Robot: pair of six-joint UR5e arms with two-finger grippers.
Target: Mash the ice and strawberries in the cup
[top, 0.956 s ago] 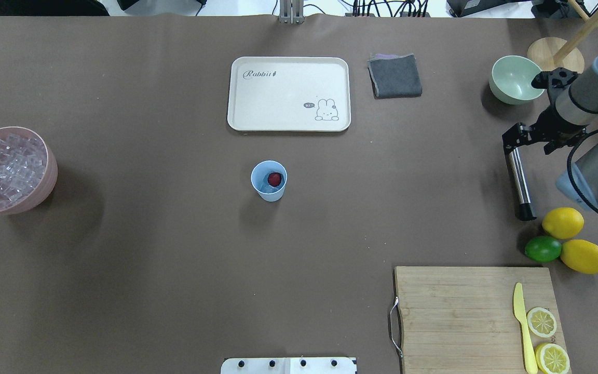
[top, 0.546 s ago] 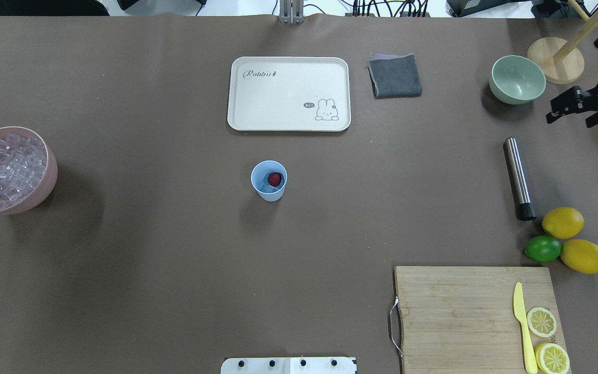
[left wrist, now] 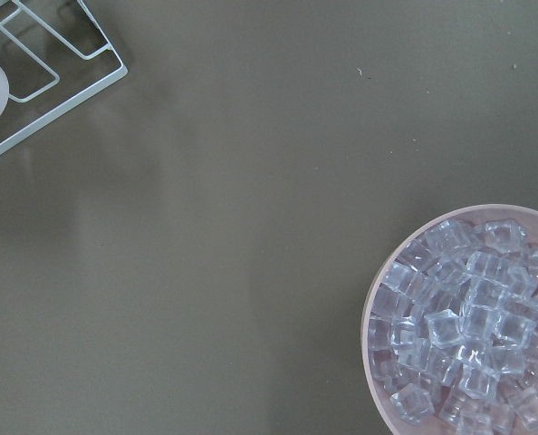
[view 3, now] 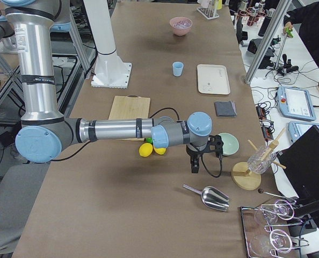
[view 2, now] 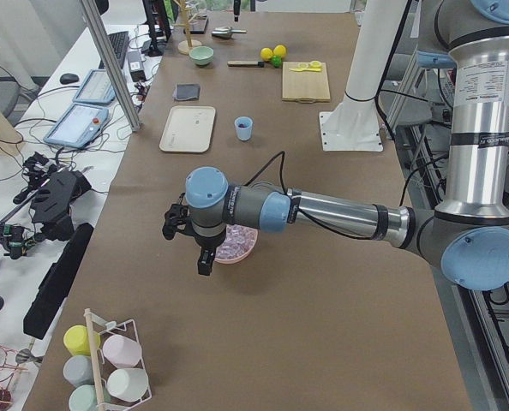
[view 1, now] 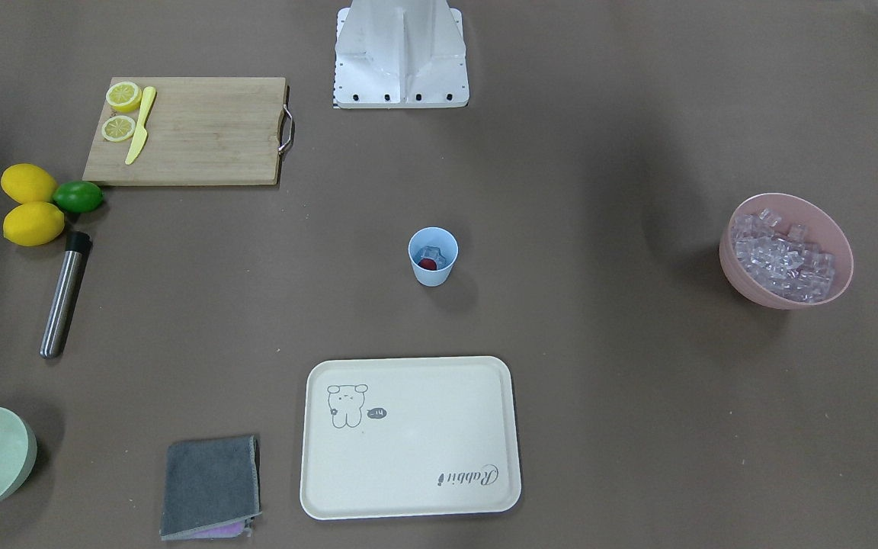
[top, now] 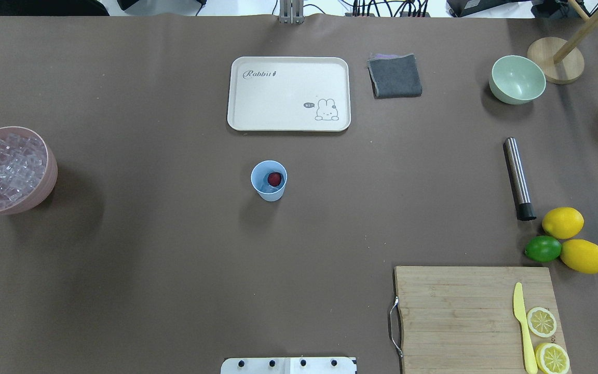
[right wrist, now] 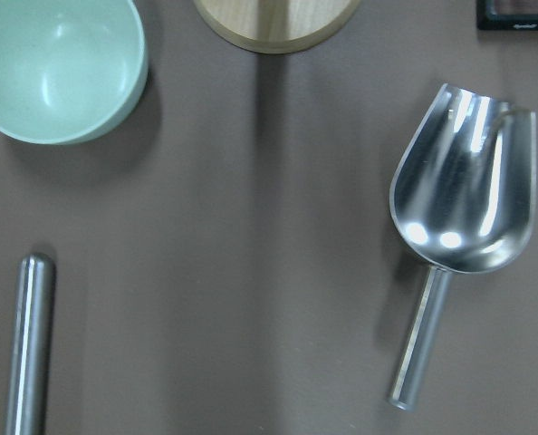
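My left arm is built of brushed silver aluminium tubes joined by grey housings, each closed with a round pale-blue plastic cap. A thin black cable arcs off its forearm. The left gripper at its tip is angular black metal with two fingers. The big tube at the shoulder end carries a white label of small print. My right arm is the same make: silver tubes, blue caps, a black cable loop beside its black right gripper. Between them stands a white pedestal, its foot plate lined with four black bolts.
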